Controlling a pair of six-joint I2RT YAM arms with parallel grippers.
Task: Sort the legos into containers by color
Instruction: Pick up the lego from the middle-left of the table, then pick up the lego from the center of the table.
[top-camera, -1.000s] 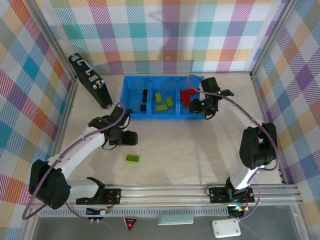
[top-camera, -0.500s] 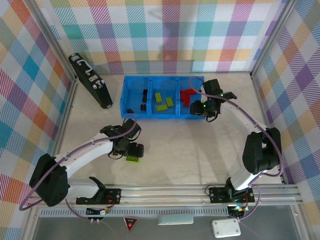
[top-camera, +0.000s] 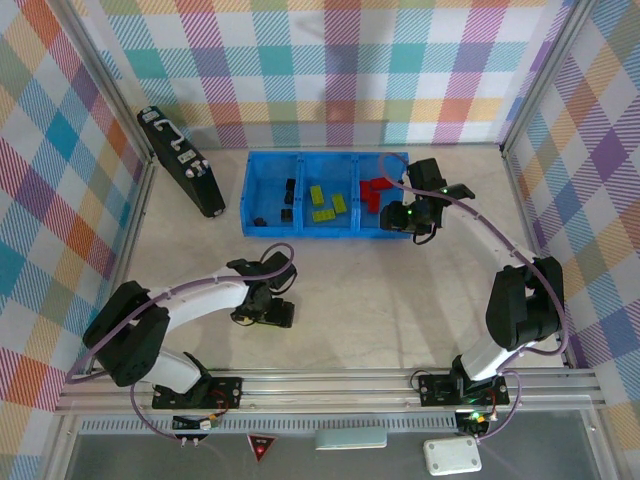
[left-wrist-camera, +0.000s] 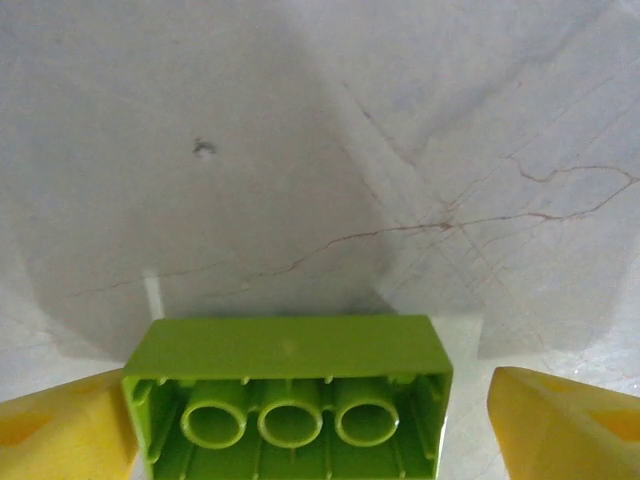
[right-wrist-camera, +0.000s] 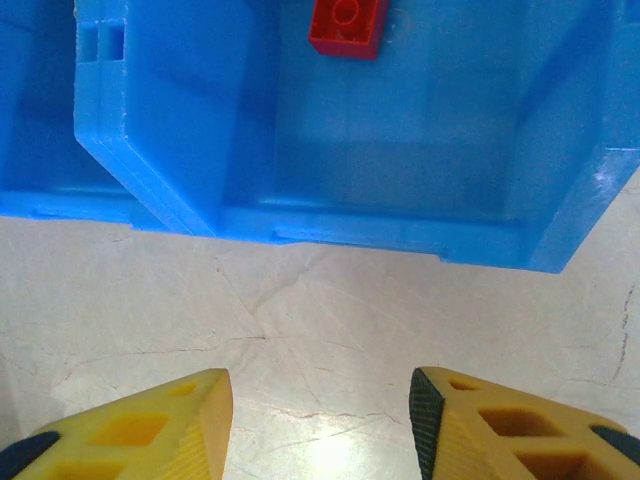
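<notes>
A lime green lego (left-wrist-camera: 290, 350) lies on the table with its hollow underside towards the left wrist camera. My left gripper (left-wrist-camera: 308, 425) is open around it: the left finger sits at the brick's end and the right finger (left-wrist-camera: 560, 425) stands off with a gap. From above, that gripper (top-camera: 270, 312) is low over the table's near middle. The blue bin (top-camera: 300, 234) has three containers, holding black legos (top-camera: 288, 190), green legos (top-camera: 327, 204) and red legos (top-camera: 374, 189). My right gripper (top-camera: 414, 222) hovers open and empty just in front of the red compartment (right-wrist-camera: 400, 235), where a red lego (right-wrist-camera: 347, 25) lies.
A black flat panel with white marks (top-camera: 180, 160) leans at the back left. Checked walls and metal posts close in the table on three sides. Bare table runs between the bin and the arm bases.
My left gripper has travelled toward the near side and come down over the green lego, its jaws opening wider. The right gripper shifted slightly right, then stayed put.
</notes>
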